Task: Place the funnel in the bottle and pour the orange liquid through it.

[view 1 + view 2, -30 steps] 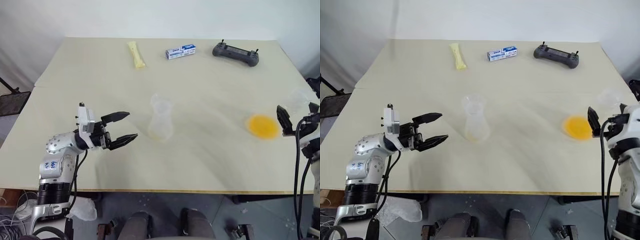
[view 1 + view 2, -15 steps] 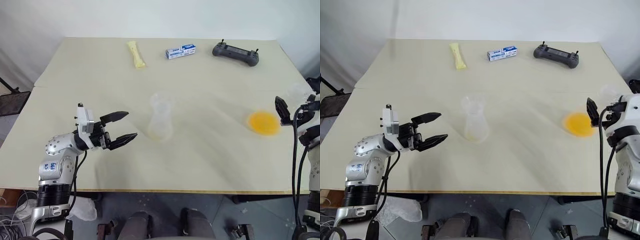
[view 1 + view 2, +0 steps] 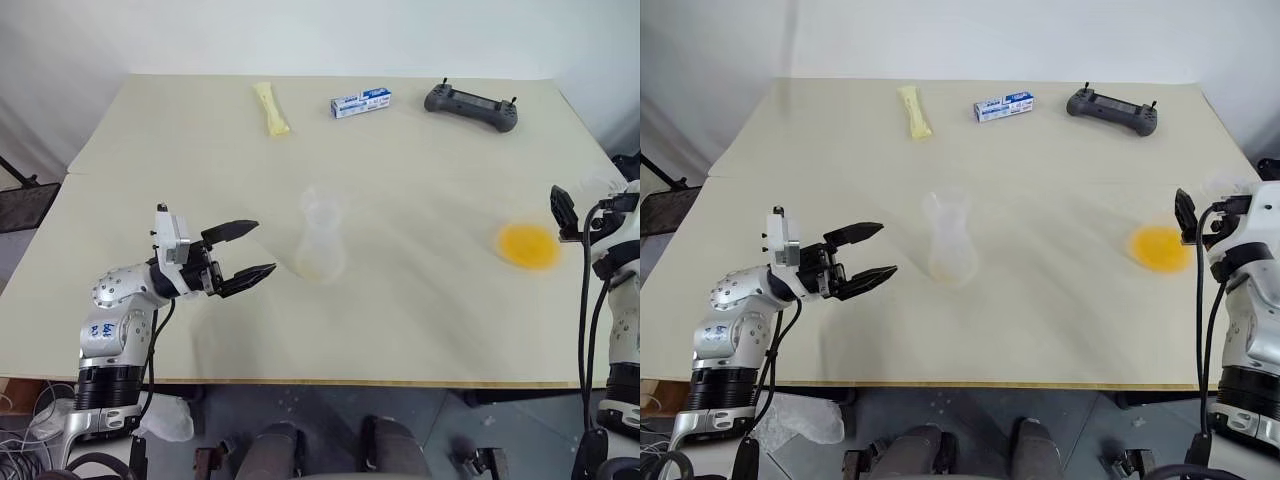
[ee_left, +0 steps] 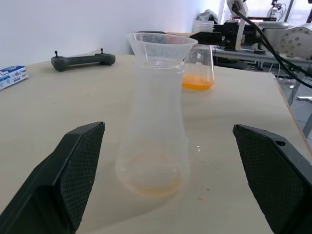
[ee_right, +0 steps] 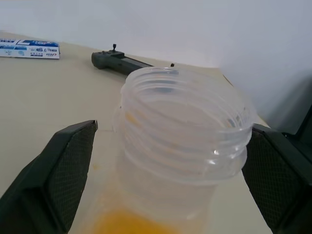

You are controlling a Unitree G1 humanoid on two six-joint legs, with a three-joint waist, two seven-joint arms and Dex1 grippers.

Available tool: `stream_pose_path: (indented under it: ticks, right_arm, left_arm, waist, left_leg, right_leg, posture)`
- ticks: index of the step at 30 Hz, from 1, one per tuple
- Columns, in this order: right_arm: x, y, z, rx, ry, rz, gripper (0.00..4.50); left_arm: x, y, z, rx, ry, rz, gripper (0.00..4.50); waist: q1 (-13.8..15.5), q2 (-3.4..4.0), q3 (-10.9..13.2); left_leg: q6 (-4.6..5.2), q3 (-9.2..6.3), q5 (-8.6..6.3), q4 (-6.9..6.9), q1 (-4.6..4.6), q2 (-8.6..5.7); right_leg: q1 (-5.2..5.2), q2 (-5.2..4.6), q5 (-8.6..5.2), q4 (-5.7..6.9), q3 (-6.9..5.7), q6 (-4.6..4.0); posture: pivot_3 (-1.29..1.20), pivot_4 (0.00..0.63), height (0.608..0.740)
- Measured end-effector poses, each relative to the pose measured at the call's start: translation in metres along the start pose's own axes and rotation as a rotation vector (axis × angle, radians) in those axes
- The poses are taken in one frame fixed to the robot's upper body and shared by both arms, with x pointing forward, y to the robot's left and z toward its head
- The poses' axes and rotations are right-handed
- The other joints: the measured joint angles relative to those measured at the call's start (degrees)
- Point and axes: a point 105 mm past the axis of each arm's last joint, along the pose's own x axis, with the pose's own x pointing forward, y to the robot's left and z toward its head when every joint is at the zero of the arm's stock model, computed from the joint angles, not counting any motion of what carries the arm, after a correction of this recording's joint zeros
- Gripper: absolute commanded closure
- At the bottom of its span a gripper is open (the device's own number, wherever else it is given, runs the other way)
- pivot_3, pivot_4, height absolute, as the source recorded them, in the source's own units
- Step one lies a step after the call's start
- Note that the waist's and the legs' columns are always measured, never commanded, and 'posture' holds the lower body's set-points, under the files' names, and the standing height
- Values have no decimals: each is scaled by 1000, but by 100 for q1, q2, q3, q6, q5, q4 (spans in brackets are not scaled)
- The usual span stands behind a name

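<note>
The funnel already sits in the bottle at table centre. Our right gripper, jaws wide, brackets the flask of orange liquid at three o'clock; next we close, lift, pour. Our left gripper waits wide at nine o'clock.

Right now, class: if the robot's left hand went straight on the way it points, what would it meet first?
Probably the bottle with the funnel seated in its neck: it stands centred between the open left hand's fingers, though some bare table still lies between.
</note>
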Motion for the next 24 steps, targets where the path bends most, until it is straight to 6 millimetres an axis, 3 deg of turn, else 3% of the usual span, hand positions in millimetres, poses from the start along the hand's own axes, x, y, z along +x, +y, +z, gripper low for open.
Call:
stream_pose_path:
  ticks: [4,10,11,15,18,24]
  right_arm:
    - [0,-2,-5,12,14,-9,0]
    - [0,3,-4,76,-15,-20,1853]
    - [0,4,-2,76,-22,-21,2026]
    - [-4,15,4,104,-38,-9,2040]
    - [-4,34,19,103,-51,41,2040]
    - [-2,114,69,3,-114,276,2040]
  left_arm:
    - [0,0,0,0,0,2,19]
    - [1,1,-2,-4,0,6,0]
    - [1,1,-3,-5,1,5,0]
    - [-1,1,-6,-20,5,2,0]
    - [-1,0,-6,-20,9,-22,0]
    - [3,9,1,1,3,-74,0]
  waist:
    - [2,0,0]
    - [-5,2,0]
    - [3,2,0]
    - [6,7,3]
    - [-9,19,10]
    - [-47,22,10]
  left_leg:
    - [0,0,0,0,-1,-1]
    - [0,0,0,0,0,0]
    - [0,-1,0,0,-2,0]
    - [0,-3,0,-1,-4,0]
    - [0,-1,0,-2,-5,0]
    - [-2,-1,0,-5,-7,3]
  right_leg:
    - [0,0,0,-2,0,0]
    - [1,0,0,-2,0,0]
    - [1,0,0,-2,-1,0]
    - [0,-1,0,-5,-1,0]
    - [-3,0,0,-4,0,0]
    - [-10,4,0,-4,-1,0]
  posture:
    - [0,150,740]
    - [0,150,740]
    - [0,150,740]
    - [0,150,740]
    - [0,150,740]
    - [0,150,740]
